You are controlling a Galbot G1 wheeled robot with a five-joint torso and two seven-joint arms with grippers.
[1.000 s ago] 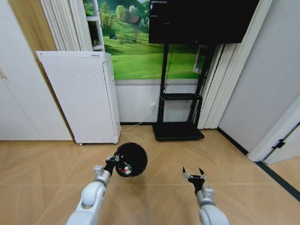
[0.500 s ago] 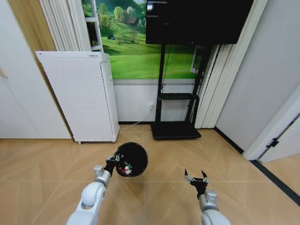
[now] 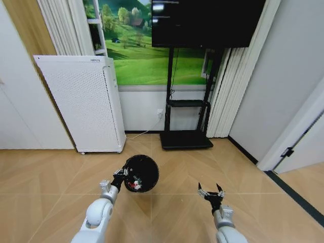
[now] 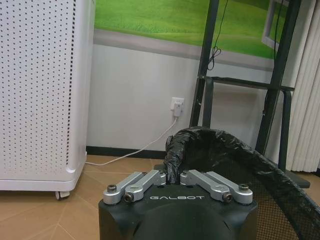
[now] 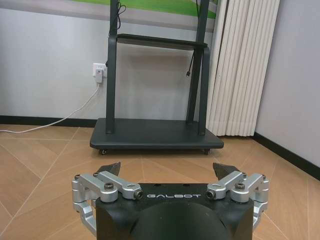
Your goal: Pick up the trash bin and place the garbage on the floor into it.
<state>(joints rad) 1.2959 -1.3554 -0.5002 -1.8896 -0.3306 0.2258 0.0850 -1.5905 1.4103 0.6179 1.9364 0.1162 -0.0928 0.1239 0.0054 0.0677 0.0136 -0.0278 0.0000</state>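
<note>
The left gripper (image 3: 123,174) holds the small black round trash bin (image 3: 141,173) above the wooden floor (image 3: 45,172), its jaws pinching the near rim where the black liner folds over (image 4: 175,150). Red-and-white scraps (image 3: 133,183) lie inside the bin. The right gripper (image 3: 211,192) hovers over the floor to the right, jaws spread with nothing between them. Farther off, a tall white perforated appliance (image 3: 81,104) stands on the left, and a black TV stand (image 3: 186,136) is against the wall.
</note>
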